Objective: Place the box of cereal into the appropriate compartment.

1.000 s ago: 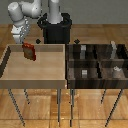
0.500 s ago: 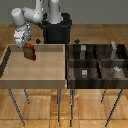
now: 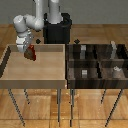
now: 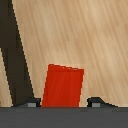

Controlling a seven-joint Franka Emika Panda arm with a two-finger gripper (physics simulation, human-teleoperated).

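The box of cereal (image 3: 31, 53) is a small dark-red box standing in the far part of the large light-wood tray (image 3: 15, 75), at the exterior view's left. My gripper (image 3: 27, 48) is open around it from above. In the wrist view the red box of cereal (image 4: 64, 85) sits between my gripper's (image 4: 64, 103) two fingertips (image 4: 33, 103), with the wood tray floor behind it. The appropriate compartment (image 3: 107, 54) is the far section of the dark bin at the exterior view's right, and it holds a tall pale grey slab (image 3: 114, 49).
The four-part dark bin (image 3: 98, 62) stands beside the tray on thin legs. Its near sections hold a small grey cube (image 3: 85, 72) and another small grey piece (image 3: 116, 71). The robot's black base (image 3: 57, 30) stands behind both.
The arm's upper links have shifted a little lower in the exterior view. The box stays in nearly the same spot in the tray.
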